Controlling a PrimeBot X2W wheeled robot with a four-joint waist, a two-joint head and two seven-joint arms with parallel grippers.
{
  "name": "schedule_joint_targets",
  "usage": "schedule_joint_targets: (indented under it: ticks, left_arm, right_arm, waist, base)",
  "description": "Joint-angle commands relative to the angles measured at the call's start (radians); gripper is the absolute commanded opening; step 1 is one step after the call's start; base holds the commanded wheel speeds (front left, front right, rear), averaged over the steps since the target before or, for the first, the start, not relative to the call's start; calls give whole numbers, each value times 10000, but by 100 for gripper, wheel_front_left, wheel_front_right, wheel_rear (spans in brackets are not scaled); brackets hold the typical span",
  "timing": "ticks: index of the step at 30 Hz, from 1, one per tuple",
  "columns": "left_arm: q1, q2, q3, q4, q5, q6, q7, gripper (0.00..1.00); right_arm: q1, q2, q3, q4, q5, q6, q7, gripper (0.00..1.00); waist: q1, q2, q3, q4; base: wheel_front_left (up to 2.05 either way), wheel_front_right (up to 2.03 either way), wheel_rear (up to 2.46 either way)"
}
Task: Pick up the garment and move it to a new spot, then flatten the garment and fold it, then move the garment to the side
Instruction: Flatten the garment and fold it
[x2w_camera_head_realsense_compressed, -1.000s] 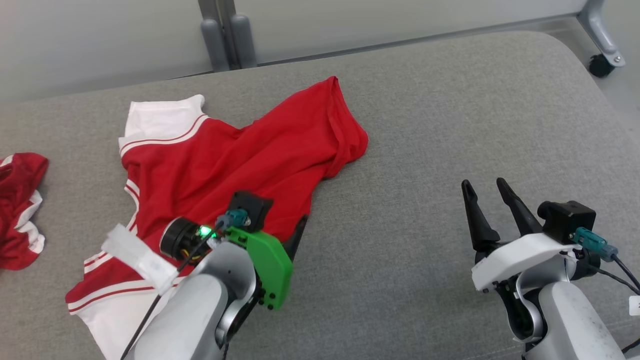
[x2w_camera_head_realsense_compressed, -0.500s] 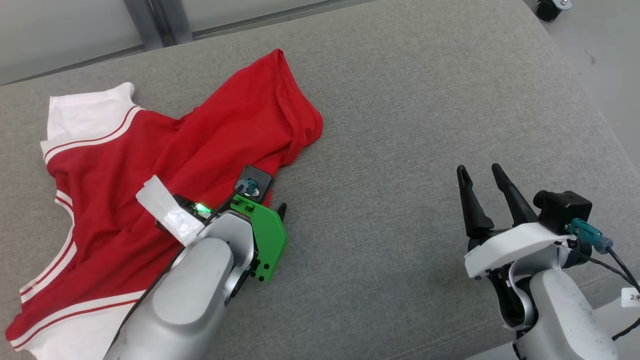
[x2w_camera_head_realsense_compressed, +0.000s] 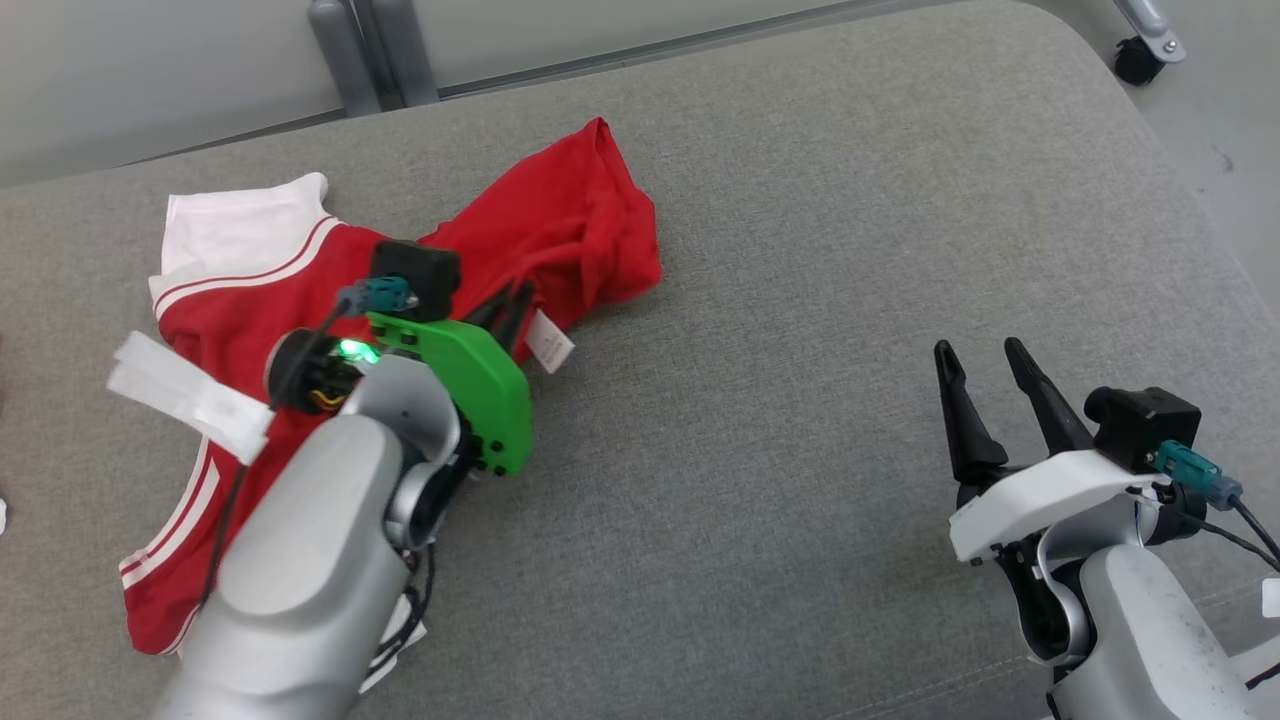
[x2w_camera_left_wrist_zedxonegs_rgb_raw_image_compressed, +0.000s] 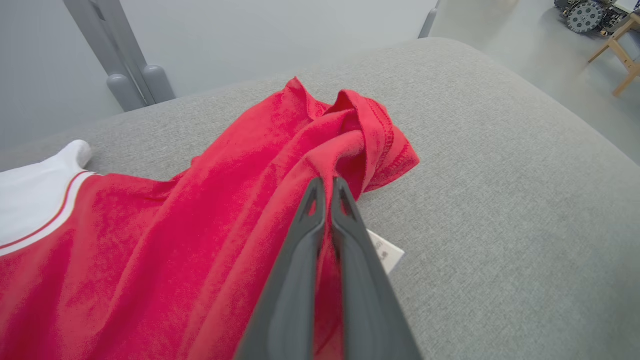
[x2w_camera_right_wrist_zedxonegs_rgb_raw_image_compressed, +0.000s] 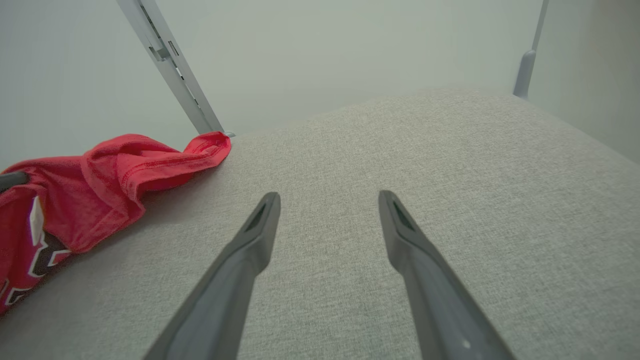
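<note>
Left hand pinches a rumpled fold of soft red garment; white tag, perhaps paper. Right hand spread over nubbly grey cloth-covered table top.

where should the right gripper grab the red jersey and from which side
The bunched hem of the red jersey, from the robot's right: those folds stand raised and face the right gripper; the left gripper is shut on fabric beside them.
</note>
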Motion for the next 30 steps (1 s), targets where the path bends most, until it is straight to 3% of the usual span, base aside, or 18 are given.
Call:
schedule_joint_targets:
  ticks: [1, 6, 12, 13, 14, 15, 18, 25, 30]
  left_arm:
    - [186, 329, 249, -73, -185, 124, 174, 0]
    - [129, 1021, 1471, 97, -1372, 180, 704, 0]
    - [-271, 1512, 2204, 1332, -1735, 318, 479, 0]
    - [-387, 1504, 2264, 1518, -1742, 247, 272, 27]
    - [-461, 1440, 2247, 1653, -1746, 153, 103, 68]
    - [-473, 1299, 2194, 1828, -1804, 45, -13, 100]
    - [-600, 1319, 1925, 2059, -1382, -41, -609, 100]
    - [-63, 1028, 1189, 1569, -103, 703, -2310, 100]
    - [294, 832, 233, 785, 506, 724, -1733, 100]
  right_arm:
    - [117, -40, 6, -66, -59, 1, 77, 100]
    - [-26, -90, 70, -306, -64, 1, 288, 100]
    - [-44, -143, -17, -462, -103, 1, 425, 100]
    - [-67, -139, -20, -499, -111, 1, 440, 100]
    - [-76, -134, -25, -516, -119, 1, 456, 100]
    - [-69, -144, -47, -525, -128, 1, 477, 100]
    - [19, -154, -103, -534, -175, 1, 515, 100]
    - [348, -99, -142, -525, -168, 1, 482, 100]
    - [518, -59, -115, -599, -176, 1, 624, 100]
  waist:
    - [0, -1, -37, 102]
    - [0, -1, 291, 12]
    - [0, -1, 594, -106]
    - [0, -1, 623, -110]
    - [0, -1, 630, -107]
    - [0, -1, 619, -95]
    - [0, -1, 511, -9]
    - [0, -1, -135, 186]
    - [0, -1, -352, 233]
  base:
    - [0, 0, 0]
    - [0, 0, 0]
    - [0, 0, 0]
    - [0, 0, 0]
    - [0, 0, 0]
    - [0, 0, 0]
    - [0, 0, 0]
    - [0, 0, 0]
    - [0, 0, 0]
